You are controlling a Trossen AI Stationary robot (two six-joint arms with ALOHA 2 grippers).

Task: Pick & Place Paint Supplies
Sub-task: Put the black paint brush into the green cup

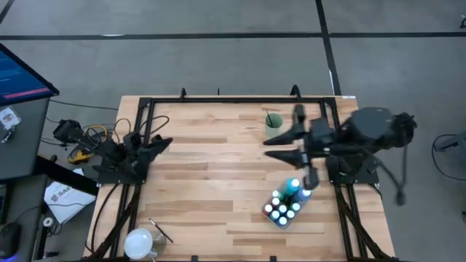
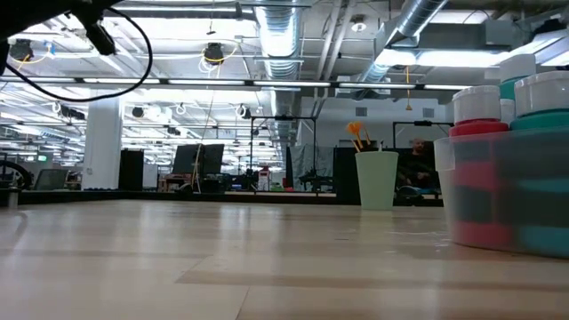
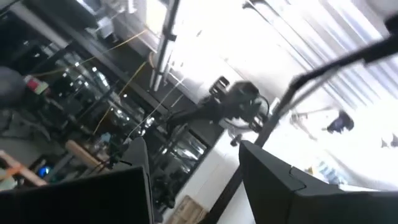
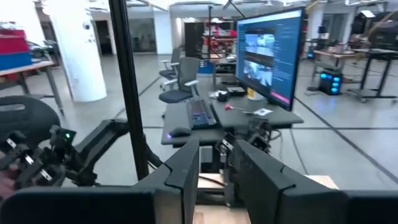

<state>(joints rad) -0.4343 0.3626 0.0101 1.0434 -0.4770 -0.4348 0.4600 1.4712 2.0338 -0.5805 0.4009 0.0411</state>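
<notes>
Several small paint bottles (image 1: pixel 285 202) stand upright in a clear tub (image 2: pixel 498 209) on the table's near right; white caps (image 2: pixel 484 102) rise above its rim. A pale green cup (image 1: pixel 273 125) with brushes (image 2: pixel 358 133) stands farther back. One thin brush (image 1: pixel 161 233) lies near the front left. My right gripper (image 1: pixel 266 147) hangs high above the table between cup and tub, pointing level toward the left, open and holding nothing (image 4: pixel 216 149). My left gripper (image 1: pixel 166 142) is at the table's left edge, tilted upward, open and holding nothing (image 3: pixel 193 165).
A white round object (image 1: pixel 138 241) sits at the table's near left corner beside the loose brush. A black frame (image 1: pixel 218 100) runs along the table's far and side edges. Bare wood (image 1: pixel 211 175) lies between the two arms.
</notes>
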